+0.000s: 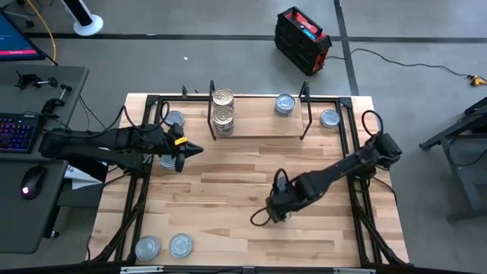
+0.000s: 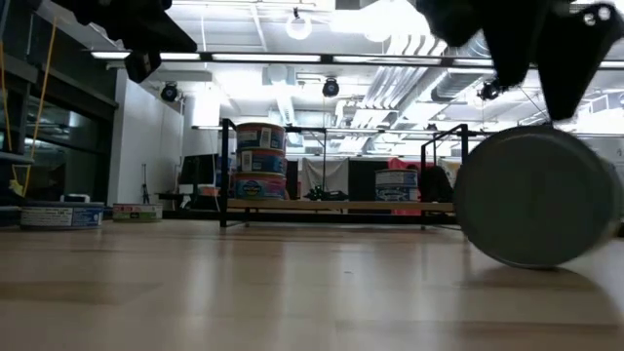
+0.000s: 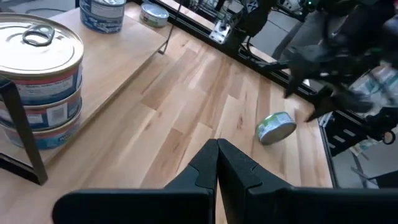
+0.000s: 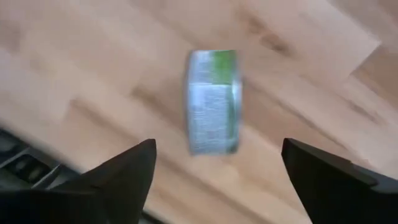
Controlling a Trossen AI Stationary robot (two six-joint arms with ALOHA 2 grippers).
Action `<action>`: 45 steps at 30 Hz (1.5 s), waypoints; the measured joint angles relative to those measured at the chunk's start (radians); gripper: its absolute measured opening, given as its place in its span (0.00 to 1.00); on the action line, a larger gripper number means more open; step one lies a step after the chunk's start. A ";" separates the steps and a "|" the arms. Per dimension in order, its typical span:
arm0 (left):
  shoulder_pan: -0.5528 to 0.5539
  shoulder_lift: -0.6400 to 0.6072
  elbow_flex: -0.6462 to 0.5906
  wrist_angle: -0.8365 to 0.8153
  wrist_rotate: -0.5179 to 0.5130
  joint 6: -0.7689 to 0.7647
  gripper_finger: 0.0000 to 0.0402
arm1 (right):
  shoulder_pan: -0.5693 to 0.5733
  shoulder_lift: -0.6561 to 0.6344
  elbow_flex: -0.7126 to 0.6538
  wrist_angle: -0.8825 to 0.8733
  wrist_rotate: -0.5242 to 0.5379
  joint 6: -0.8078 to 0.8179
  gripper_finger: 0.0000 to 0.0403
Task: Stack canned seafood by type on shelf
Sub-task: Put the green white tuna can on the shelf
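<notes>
The right gripper stood with fingers wide apart above a tin lying on its edge on the table: rigid, smooth and liable to roll, best grasped across its flat faces.

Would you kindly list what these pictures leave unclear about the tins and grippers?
- Tin on its edge under the open right gripper: label blurred in the right wrist view.
- The same tin: hidden by the arm in the high view.
- Shelf tins: labels too small in the high view.
</notes>
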 joint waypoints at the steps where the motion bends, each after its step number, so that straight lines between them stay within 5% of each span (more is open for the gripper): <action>1: 0.001 0.000 0.000 0.000 0.000 0.000 0.00 | -0.011 0.000 -0.021 0.010 0.005 0.004 0.85; 8: 0.002 0.000 0.000 0.000 0.036 -0.031 0.00 | -0.073 0.000 -0.137 0.229 -0.022 -0.089 0.85; 16: 0.001 0.000 0.000 0.000 0.035 -0.035 0.00 | -0.139 0.000 -0.221 0.258 0.055 -0.143 0.84; 20: 0.002 0.000 0.000 0.000 0.035 -0.030 0.00 | -0.161 0.000 -0.241 0.292 0.051 -0.178 0.70; 26: 0.001 0.000 0.000 0.000 0.034 -0.030 0.00 | -0.181 -0.003 -0.223 0.305 0.020 -0.219 0.29; 34: 0.001 0.000 0.000 -0.023 0.034 -0.029 0.00 | -0.110 -0.099 -0.191 0.288 0.070 -0.075 0.27; 36: 0.001 0.000 0.000 -0.034 0.034 -0.029 0.00 | -0.101 -0.099 -0.244 0.354 0.135 0.048 0.27; 39: -0.001 0.000 0.000 -0.065 0.036 -0.035 0.00 | -0.115 -0.096 -0.373 0.720 0.310 0.258 0.27; 42: -0.003 0.000 0.000 -0.104 0.060 -0.042 0.00 | -0.140 -0.065 -0.518 1.137 0.623 0.454 0.27; 45: -0.003 -0.001 0.000 -0.135 0.078 -0.050 0.00 | -0.171 -0.041 -0.605 1.330 0.979 0.578 0.27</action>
